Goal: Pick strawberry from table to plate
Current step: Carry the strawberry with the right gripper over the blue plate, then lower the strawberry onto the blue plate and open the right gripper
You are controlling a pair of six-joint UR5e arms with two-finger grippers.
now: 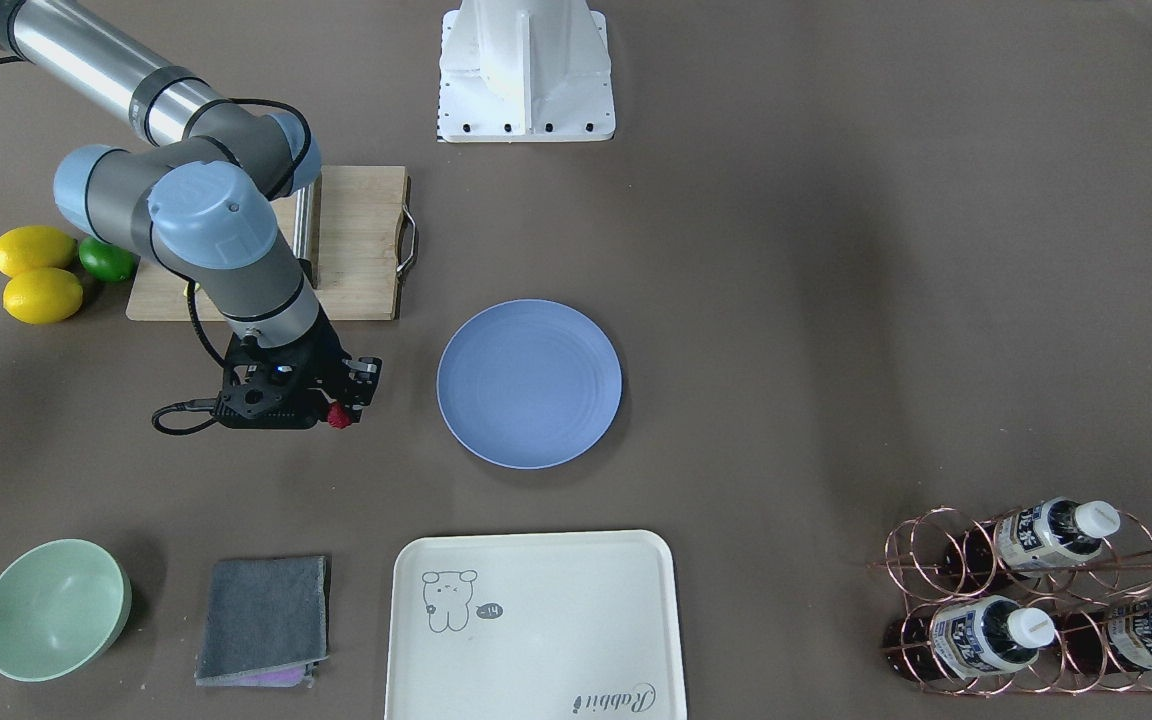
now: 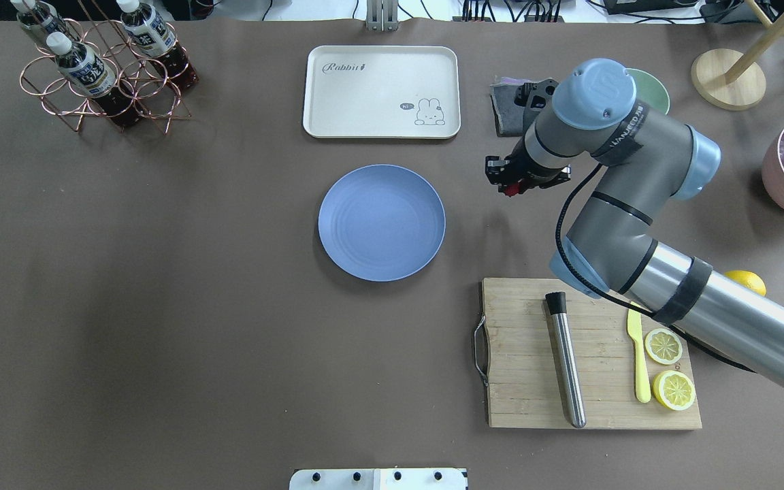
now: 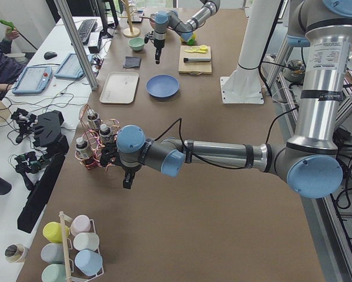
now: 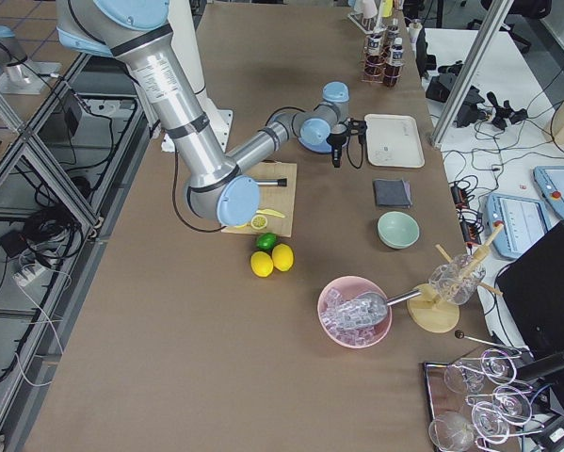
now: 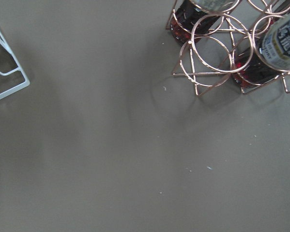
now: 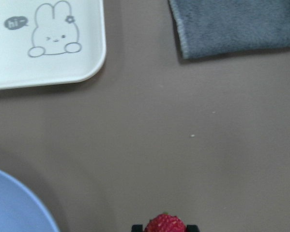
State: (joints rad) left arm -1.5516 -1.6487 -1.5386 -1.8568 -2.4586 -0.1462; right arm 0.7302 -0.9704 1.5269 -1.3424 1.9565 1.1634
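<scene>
A small dark-red strawberry point(image 1: 339, 416) point(image 2: 512, 190) point(image 6: 165, 224) sits between the fingertips of my right gripper point(image 1: 342, 410) point(image 2: 510, 188) point(image 6: 165, 228), which is shut on it just above the grey-brown table point(image 1: 786, 300). The blue plate point(image 1: 529, 383) point(image 2: 382, 222) point(image 6: 9, 212) lies bare a short way to the gripper's side, left of it in the overhead view. My left gripper point(image 3: 127, 181) shows only in the exterior left view, hanging over the table beside the bottle rack point(image 3: 93, 144). I cannot tell whether it is open or shut.
A cream tray point(image 2: 382, 92), a grey cloth point(image 1: 264, 620) and a green bowl point(image 1: 54, 622) lie beyond the gripper. A cutting board point(image 2: 589, 354) carries a metal rod, a yellow knife and lemon slices. Lemons and a lime point(image 1: 111, 259) sit beside it.
</scene>
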